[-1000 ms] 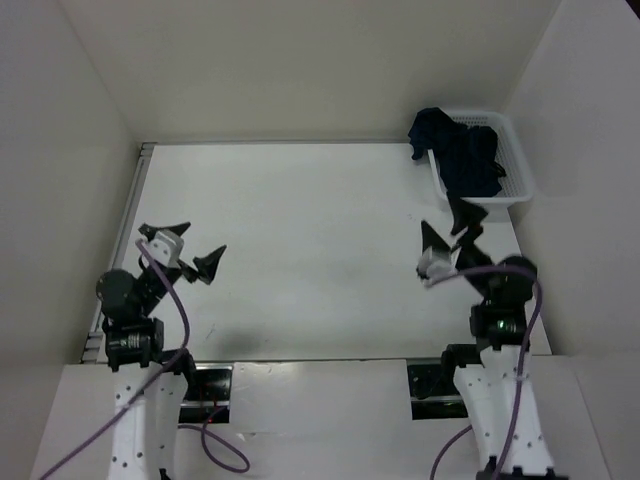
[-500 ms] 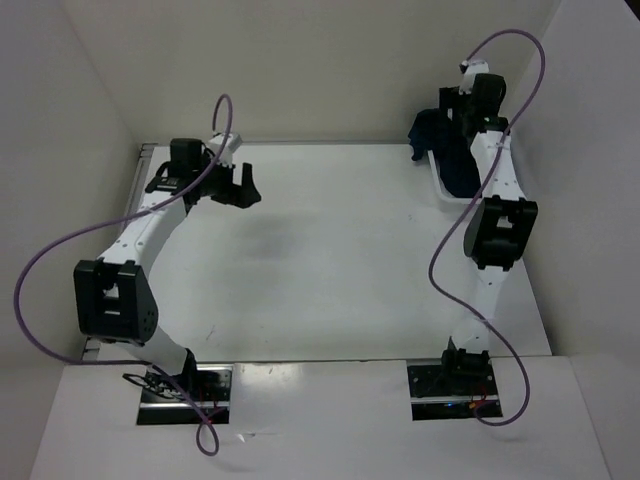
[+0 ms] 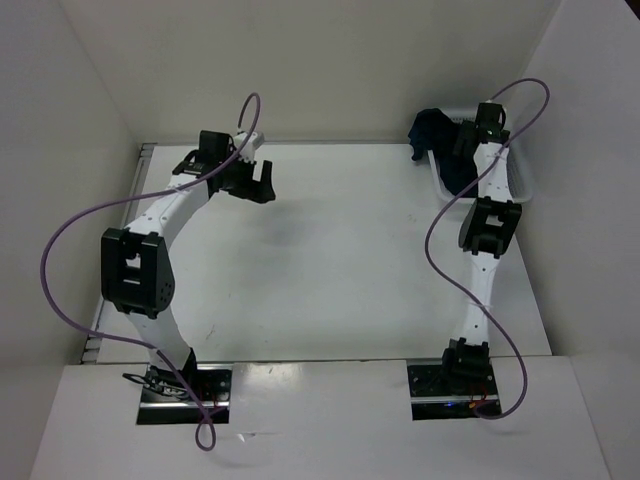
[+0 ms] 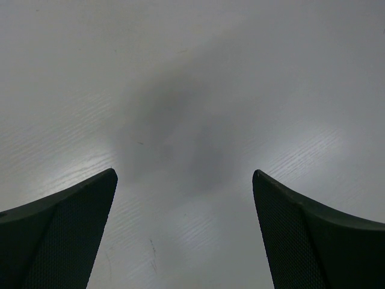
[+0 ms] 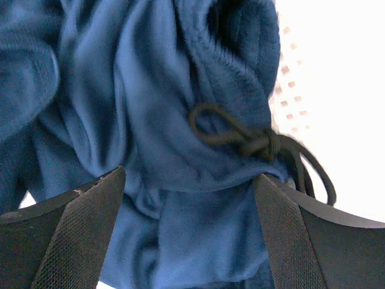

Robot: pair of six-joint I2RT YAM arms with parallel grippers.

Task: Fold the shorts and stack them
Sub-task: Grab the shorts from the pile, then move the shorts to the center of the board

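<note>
Both arms have been stretched from folded poses near their bases to the far side of the bench (image 3: 340, 260). The shorts (image 5: 150, 120) are seen bunched in the white mesh basket (image 5: 289, 72) at the far right corner, one part draped over its left rim; no long axis can be made out. The right gripper (image 5: 187, 174) is held wide apart over the fabric, the left gripper (image 4: 183, 174) wide apart over bare, open bench. White walls close three sides.
</note>
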